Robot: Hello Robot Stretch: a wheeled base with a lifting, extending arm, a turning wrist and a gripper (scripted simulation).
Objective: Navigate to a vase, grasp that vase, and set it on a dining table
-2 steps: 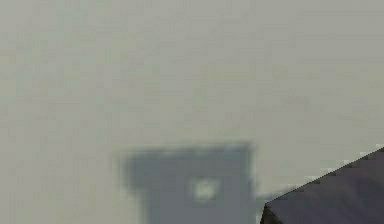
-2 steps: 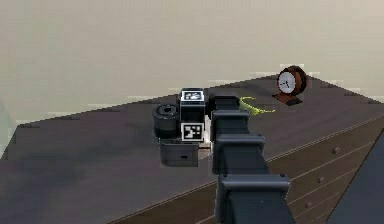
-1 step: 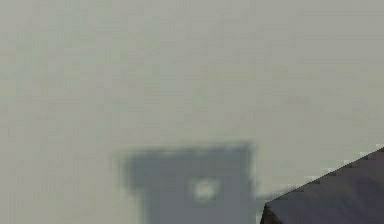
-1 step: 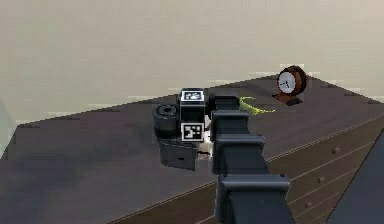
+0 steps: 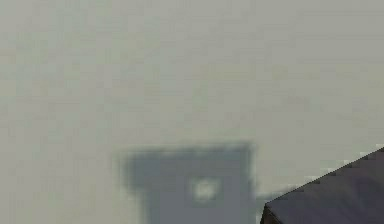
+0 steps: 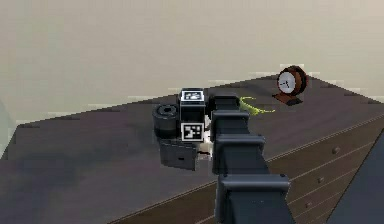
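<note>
Arm side view: dresser [image 6: 90,150] spans the frame, wall [image 6: 120,40] directly behind it. Drawers [image 6: 335,160] sit in its front face, lower right. Arm [image 6: 240,165] rises from the bottom edge just right of middle and lies out over the dresser top. Gripper [image 6: 168,125] is at the arm's far end, just right of the two marker squares [image 6: 191,98], over mid-top. Clock [image 6: 291,83] stands upright on the top near the back right end, well apart from the gripper. Thin curved item [image 6: 258,107] lies on the top between arm and clock, just beside the arm. Forward view: wall ahead, furniture corner [image 5: 335,195] at bottom right.
</note>
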